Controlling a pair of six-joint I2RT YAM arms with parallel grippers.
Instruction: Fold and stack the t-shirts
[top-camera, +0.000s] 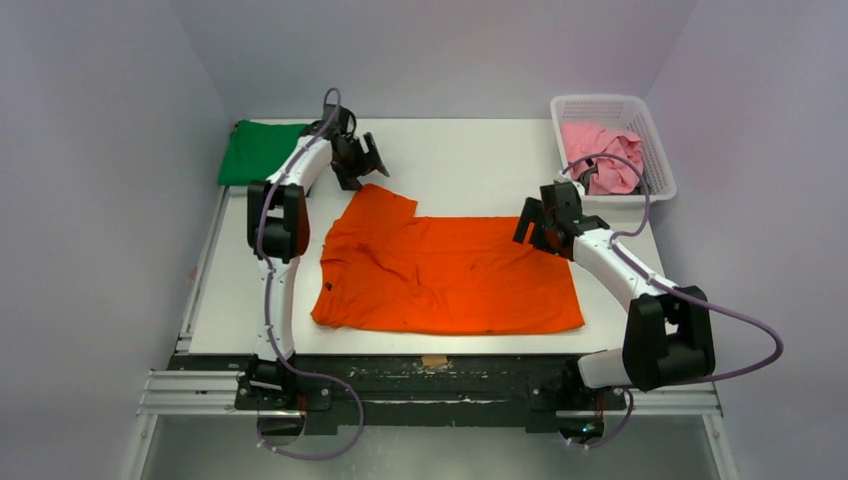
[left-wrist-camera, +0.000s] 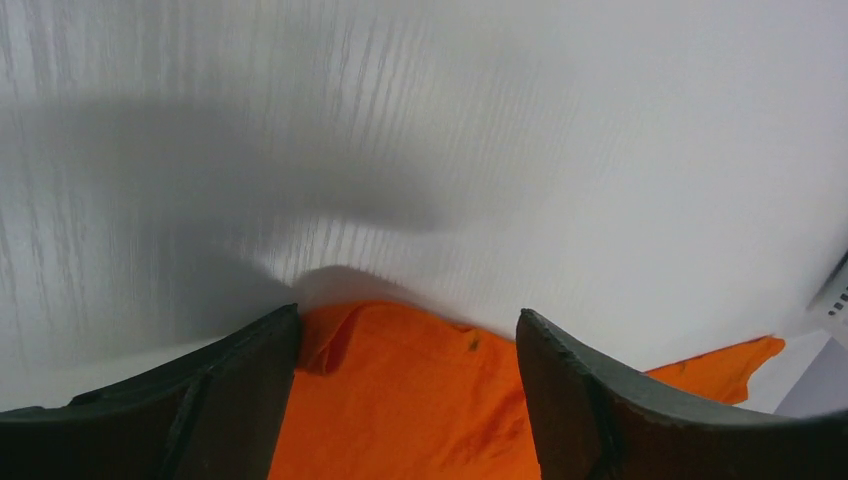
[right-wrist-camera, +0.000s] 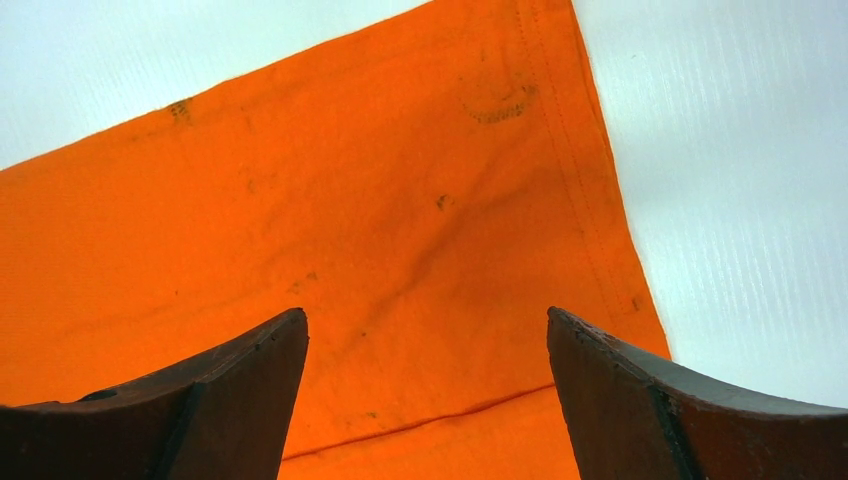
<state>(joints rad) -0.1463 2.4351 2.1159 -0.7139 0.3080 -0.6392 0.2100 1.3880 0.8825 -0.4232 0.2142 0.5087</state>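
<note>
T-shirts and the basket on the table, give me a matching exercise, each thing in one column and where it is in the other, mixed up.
Things:
1. orange t-shirt
2. green t-shirt
3. pink t-shirt
4. white basket

Places:
A. lying at the far left corner of the table
B. standing at the far right corner of the table
C. spread out across the middle of the table
D. bunched up inside the white basket

Pairs: 1-C, 2-A, 3-D, 4-B.
</note>
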